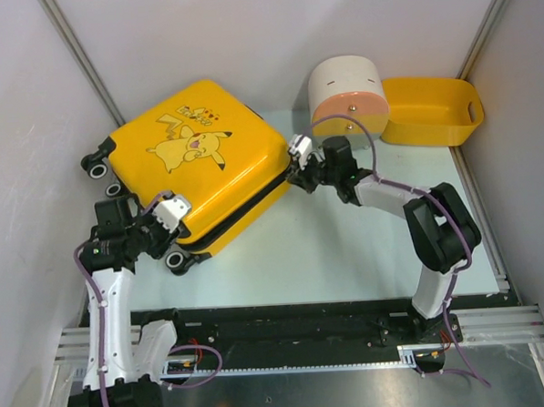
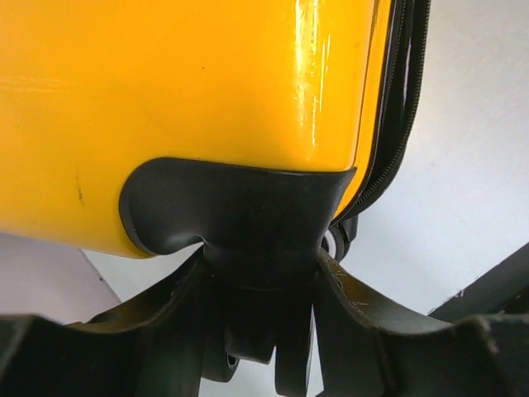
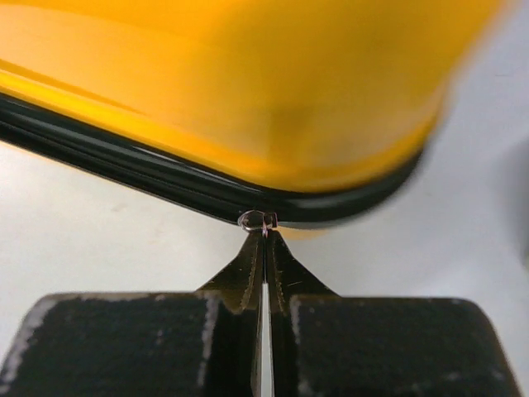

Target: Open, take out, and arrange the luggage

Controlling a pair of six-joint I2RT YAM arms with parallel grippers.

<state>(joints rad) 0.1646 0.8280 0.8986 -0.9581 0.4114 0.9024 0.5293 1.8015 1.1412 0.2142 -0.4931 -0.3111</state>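
Upper left of the overhead frame, flat on the worktop (image 1: 348,254): luggage (image 1: 197,162) apparently mid-unzipping, right claw (image 3: 264,236) pinched shut on the zipper pull (image 3: 258,220) at its right corner, left claw (image 2: 260,273) clamped round a wheel housing (image 2: 240,207); lid-lifting, emptying and arranging all left to do.

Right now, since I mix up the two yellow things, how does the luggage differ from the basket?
The luggage is bigger, with a Pikachu print and black wheels; the basket is smaller, plain and open-topped. The luggage lies left of centre, gripped by the left gripper at a wheel and the right gripper at its zipper; the basket sits untouched at far right. Both are yellow.
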